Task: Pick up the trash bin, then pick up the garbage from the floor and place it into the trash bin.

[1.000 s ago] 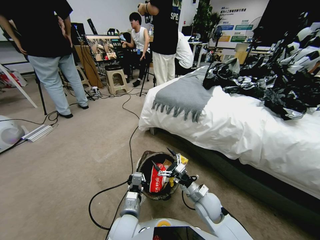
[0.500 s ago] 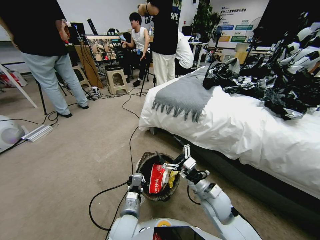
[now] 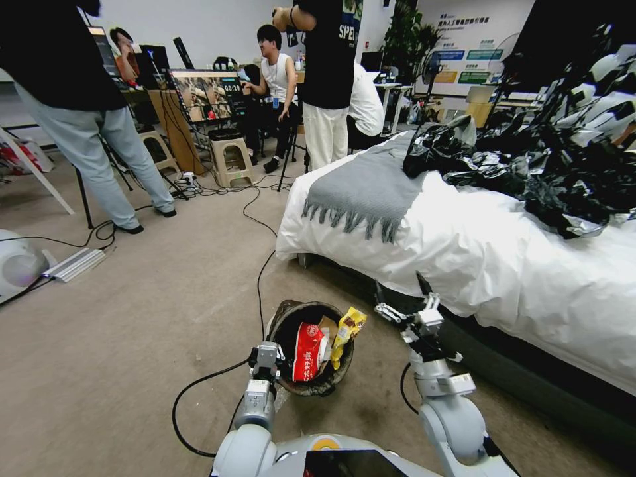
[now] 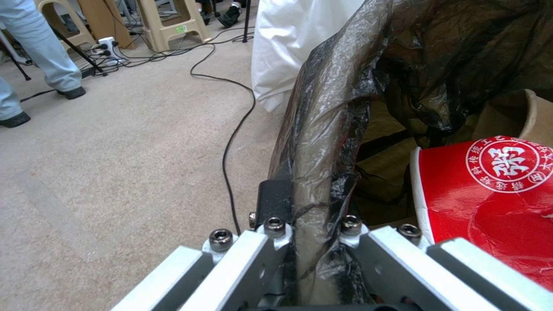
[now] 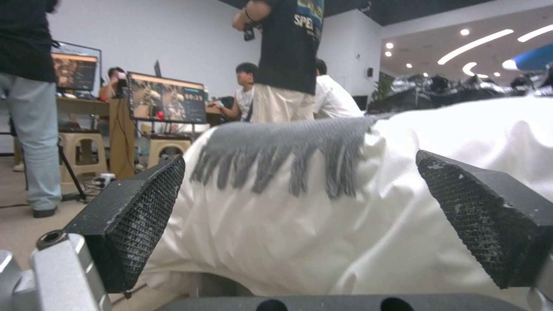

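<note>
The trash bin [image 3: 286, 319], round with a black bag liner, hangs just above the carpet in front of me. My left gripper [image 3: 273, 356] is shut on its near rim; in the left wrist view the fingers [image 4: 275, 203] clamp the liner-covered rim [image 4: 322, 129]. Garbage lies inside: a red-and-white packet [image 3: 307, 351] [image 4: 495, 194], a yellow wrapper [image 3: 347, 330] leaning on the far rim, and brown paper [image 4: 518, 116]. My right gripper [image 3: 401, 289] [image 5: 311, 216] stands open to the right of the bin, beside the bed, with nothing between its pads [image 5: 135, 216].
A bed with a white cover [image 3: 477, 252], a grey throw [image 3: 364, 185] and a heap of black plastic bags [image 3: 543, 152] stands on the right. A black cable [image 3: 260, 278] runs across the carpet. People, stools [image 3: 230, 158] and tripods are at the back left.
My right gripper has drawn away from above the bin, moving right and toward the bed, open. The yellow wrapper now rests on the bin's rim. A person at left leaned further left.
</note>
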